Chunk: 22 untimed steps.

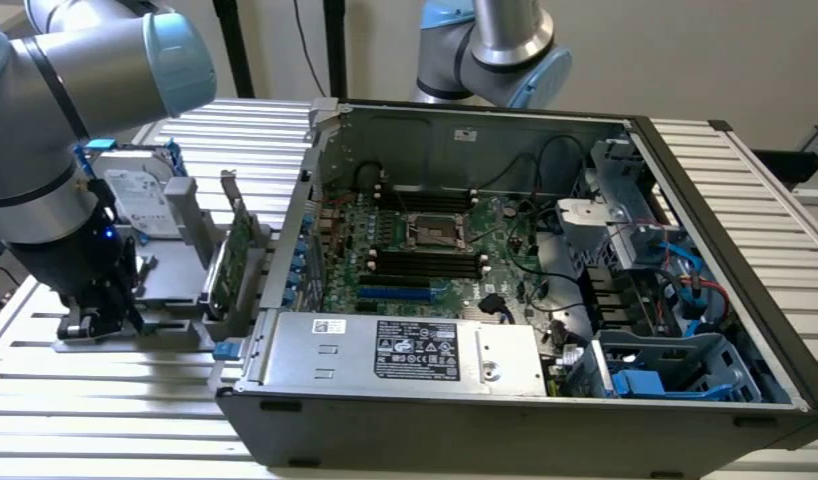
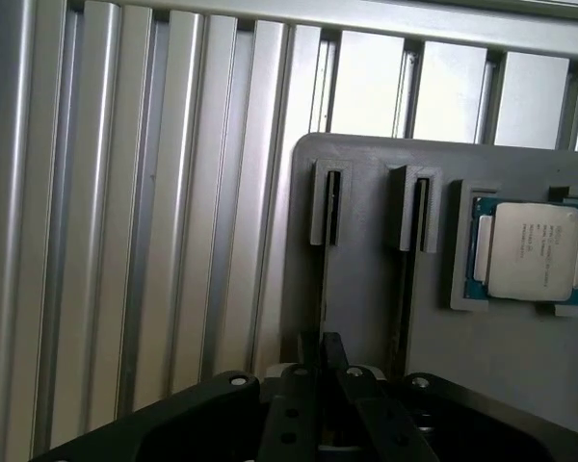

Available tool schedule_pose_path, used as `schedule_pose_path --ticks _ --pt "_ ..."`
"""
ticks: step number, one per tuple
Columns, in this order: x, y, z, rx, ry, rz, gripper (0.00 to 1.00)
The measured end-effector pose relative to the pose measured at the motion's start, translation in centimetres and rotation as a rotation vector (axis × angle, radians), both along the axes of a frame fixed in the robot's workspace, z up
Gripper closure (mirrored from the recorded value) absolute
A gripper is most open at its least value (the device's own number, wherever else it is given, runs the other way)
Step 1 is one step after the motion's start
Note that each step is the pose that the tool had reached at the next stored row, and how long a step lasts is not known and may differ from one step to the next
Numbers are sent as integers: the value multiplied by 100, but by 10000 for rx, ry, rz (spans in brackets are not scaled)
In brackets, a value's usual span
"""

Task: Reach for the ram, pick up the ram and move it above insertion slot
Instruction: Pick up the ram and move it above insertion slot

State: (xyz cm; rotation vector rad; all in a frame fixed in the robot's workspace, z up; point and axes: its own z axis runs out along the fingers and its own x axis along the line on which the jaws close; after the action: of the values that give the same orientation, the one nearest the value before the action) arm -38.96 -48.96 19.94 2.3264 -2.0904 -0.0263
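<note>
Items, placed against the holder:

- Table (image 1: 729, 180): slatted aluminium, under the holder.
- Case (image 1: 516, 420): beside the holder, on the exterior view's right. It lies open, we judge to expose the board's slots from above.
- Arm (image 1: 49, 170): over the holder, reaching down.
- Holder (image 2: 501, 375): grey, keeps parts on edge for a top grasp.
- Drive (image 1: 136, 200) and card (image 1: 242, 255): upright in the holder.
- Gripper (image 2: 325, 361): low on the holder. Its fingers are closed.
- Ram (image 2: 325, 289): likely the thin edge in the holder's slot, meeting the gripper.
- CPU (image 2: 532, 250): recessed in the holder.
</note>
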Motion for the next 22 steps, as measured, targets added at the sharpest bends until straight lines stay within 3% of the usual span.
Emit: schedule_pose_path --ticks 14,22 --pt "19 0 7 -2 32 -206 87" --pt "22 0 89 -1 59 -231 87"
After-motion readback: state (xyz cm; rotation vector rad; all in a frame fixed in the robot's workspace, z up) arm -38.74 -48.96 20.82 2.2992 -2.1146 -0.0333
